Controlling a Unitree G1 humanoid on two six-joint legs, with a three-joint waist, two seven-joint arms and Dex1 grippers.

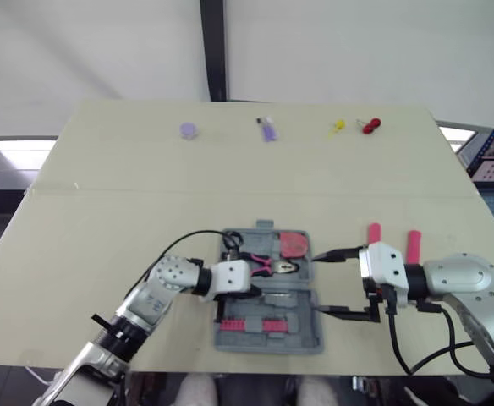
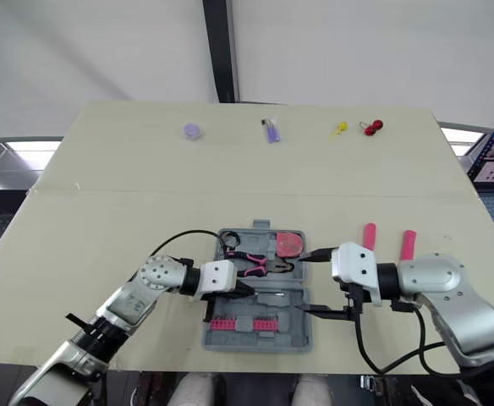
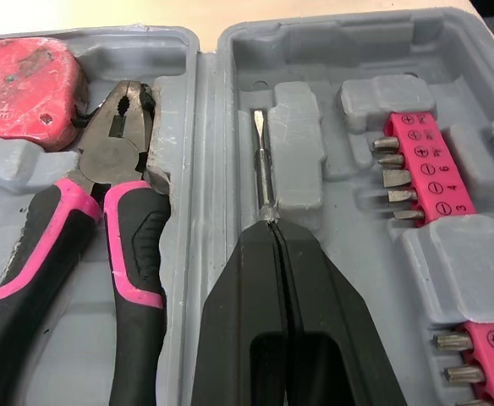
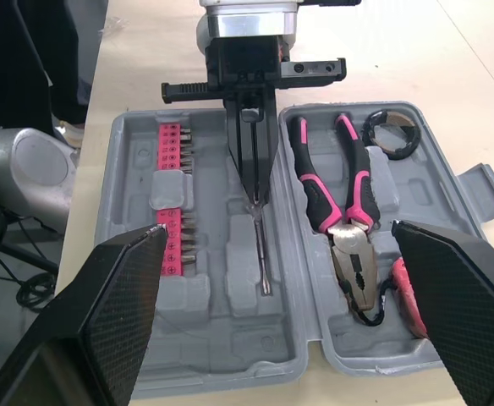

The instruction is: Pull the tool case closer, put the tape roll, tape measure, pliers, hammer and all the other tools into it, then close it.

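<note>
The open tool case [image 1: 302,334] lies lower centre in the head view, the right gripper [image 1: 317,284] spread wide at its right edge. The left gripper [image 3: 271,230], pinching the screwdriver [image 3: 262,161], should lay it flat in its groove before releasing.

The gray tool case [image 1: 302,334] lies open flat near the front edge of the desk [image 1: 103,211]. Its far half holds the black tape roll [image 4: 370,135], pink-and-black pliers [image 3: 120,144] and red tape measure [image 3: 27,85]. Its near half holds pink bit strips [image 3: 420,169] and a slim screwdriver blade [image 3: 262,161], pinched by the left hand [image 3: 271,224]. 2 pink handles [image 1: 374,232] lie right of the case.
</note>
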